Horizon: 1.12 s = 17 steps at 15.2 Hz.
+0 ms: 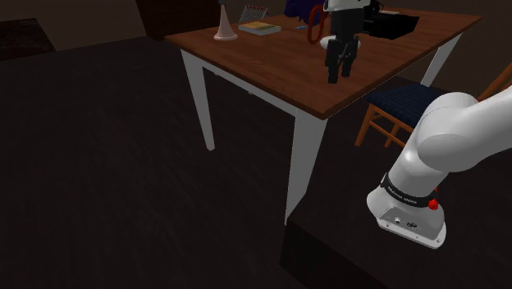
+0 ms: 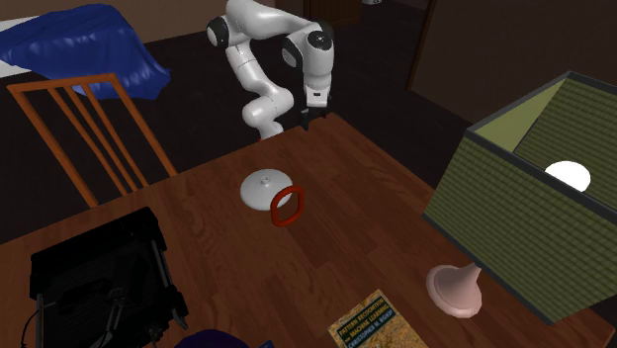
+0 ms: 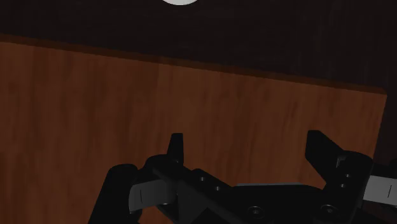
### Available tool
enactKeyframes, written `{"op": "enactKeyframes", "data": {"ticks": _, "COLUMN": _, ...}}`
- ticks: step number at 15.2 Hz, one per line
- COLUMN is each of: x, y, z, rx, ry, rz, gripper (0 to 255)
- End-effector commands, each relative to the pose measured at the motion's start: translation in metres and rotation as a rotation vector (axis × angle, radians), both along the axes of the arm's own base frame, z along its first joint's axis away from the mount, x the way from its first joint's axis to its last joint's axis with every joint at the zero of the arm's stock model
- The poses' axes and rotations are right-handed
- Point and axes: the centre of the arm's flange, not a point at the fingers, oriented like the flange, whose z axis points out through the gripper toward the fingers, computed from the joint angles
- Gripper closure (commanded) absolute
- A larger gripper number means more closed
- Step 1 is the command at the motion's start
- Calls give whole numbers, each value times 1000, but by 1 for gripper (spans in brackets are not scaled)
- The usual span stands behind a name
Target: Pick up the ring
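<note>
Nearest to the shoulder camera, the stand [image 1: 328, 259] sits dark at the lower right, and the arm [image 1: 447, 135] reaches from it toward the table [image 1: 279, 78]. To the shoulder view's left of the stand, the dark floor [image 1: 107, 164] lies open up to the table's white legs. The table's near corner points at the stand. A chair [image 1: 402, 103] with a blue seat stands close at the table's right edge in this view.

The gripper [image 1: 339, 74] hangs over bare wood a little inside the near edge and points down. In the wrist view its fingers [image 3: 176, 149] stand wide apart with nothing between them, so the jaws are released. Under them is only wood, and the table's edge runs across just beyond them, with floor after it.

Farther in, past a strip of bare wood, the red ring [image 2: 299, 205] stands tilted on its rim at the edge of a white disc [image 2: 259, 188]. I cannot tell if the two touch. The ring is well apart from the gripper and from every table edge.

At the far end the table is more crowded. In the second exterior view a book [image 2: 376, 321] lies near a lamp [image 2: 524, 188] with a green shade on the right, and a black crate [image 2: 94, 272] is on the left. Wood between them and the ring is bare.
</note>
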Motion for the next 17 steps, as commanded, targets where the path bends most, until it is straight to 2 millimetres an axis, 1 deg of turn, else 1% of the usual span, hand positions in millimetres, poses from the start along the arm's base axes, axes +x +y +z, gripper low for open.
{"op": "enactKeyframes", "data": {"ticks": 1, "x": 0, "y": 0, "z": 0, "rx": 0, "ry": 0, "rz": 0, "gripper": 0}}
{"op": "enactKeyframes", "data": {"ticks": 5, "x": 42, "y": -16, "z": 8, "rx": -40, "ry": -29, "rz": -139, "gripper": 0}}
{"op": "enactKeyframes", "data": {"ticks": 9, "x": 81, "y": -37, "z": 18, "rx": -80, "ry": -58, "rz": -279, "gripper": 0}}
{"op": "enactKeyframes", "data": {"ticks": 13, "x": 116, "y": -63, "z": 29, "rx": -119, "ry": -87, "rz": -418, "gripper": 0}}
{"op": "enactKeyframes", "data": {"ticks": 17, "x": 147, "y": -93, "z": 43, "rx": -159, "ry": -116, "rz": -557, "gripper": 0}}
